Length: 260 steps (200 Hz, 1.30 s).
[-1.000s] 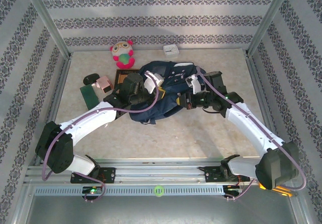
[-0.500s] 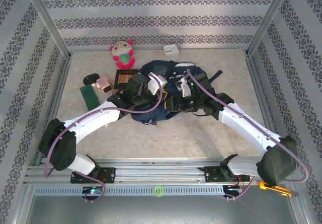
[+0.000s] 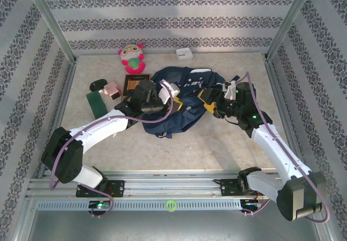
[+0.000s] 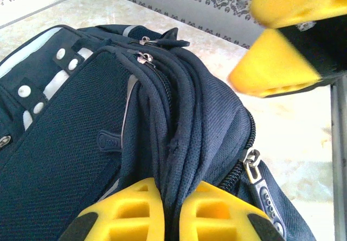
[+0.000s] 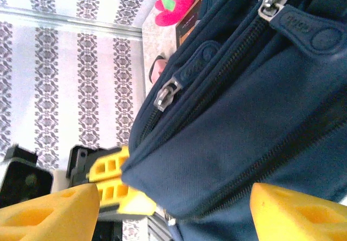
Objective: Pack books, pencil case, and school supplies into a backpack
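At the middle of the table (image 3: 217,149), seen from above, the backpack (image 3: 187,114) lies flat, its long axis slanting from near-left to far-right. The left gripper (image 3: 167,88) sits at the middle of the bag. In the left wrist view its yellow fingers (image 4: 124,214) are pressed together on a raised fold (image 4: 172,160) of navy fabric, pinching the backpack.

The right gripper (image 3: 207,101) is at the bag's right side, spread wide. In the right wrist view its fingers (image 5: 49,211) stand at either edge of the picture, with the bag's side panel between them and not clamped. A zip pull (image 5: 167,96) hangs on that panel just ahead of the open jaws. The zips in view look closed.

The book (image 3: 135,83) lies on the table just left of the backpack, beside the left arm. The pink piece (image 3: 112,89) and green piece (image 3: 97,103) lie further left, well apart from the right arm.

Judging from this, the bag needs opening first. The right gripper is free and nearer the zip pull, while the left one holds the fabric. Everything to be packed lies on the left arm's side.
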Each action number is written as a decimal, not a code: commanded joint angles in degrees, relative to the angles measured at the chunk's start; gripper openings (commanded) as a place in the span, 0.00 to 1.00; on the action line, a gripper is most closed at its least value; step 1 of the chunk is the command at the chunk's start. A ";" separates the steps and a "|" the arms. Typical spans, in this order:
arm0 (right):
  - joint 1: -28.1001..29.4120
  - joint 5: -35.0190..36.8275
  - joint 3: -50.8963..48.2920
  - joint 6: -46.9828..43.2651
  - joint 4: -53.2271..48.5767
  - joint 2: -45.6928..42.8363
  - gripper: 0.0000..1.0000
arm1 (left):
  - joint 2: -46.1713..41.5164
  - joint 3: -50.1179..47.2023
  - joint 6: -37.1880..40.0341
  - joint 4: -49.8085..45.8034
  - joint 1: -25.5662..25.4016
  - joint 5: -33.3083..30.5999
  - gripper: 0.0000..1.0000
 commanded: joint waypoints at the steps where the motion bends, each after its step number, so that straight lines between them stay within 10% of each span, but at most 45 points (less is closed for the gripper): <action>1: 1.92 -0.40 -0.86 7.71 10.40 2.19 0.73 | -0.17 0.49 0.96 10.74 0.38 5.98 0.00; 61: 5.76 5.20 -2.69 14.55 19.87 7.42 0.69 | -0.17 1.29 9.00 4.96 0.38 11.42 0.00; 103: 7.40 11.27 -5.09 17.72 21.03 7.45 0.00 | -1.44 2.99 9.91 -2.28 0.35 5.75 0.14; 138: 12.02 24.40 -8.06 20.90 20.49 2.88 0.00 | -7.01 8.42 -3.18 -17.25 -0.71 -5.34 0.50; 196: 19.93 35.19 -7.43 23.60 19.54 2.69 0.00 | -16.84 6.81 -25.35 -35.05 -8.15 -18.27 0.50; 260: 24.99 40.84 -6.33 24.40 18.18 2.17 0.00 | -11.66 1.47 -44.05 -30.07 -20.31 -29.63 0.50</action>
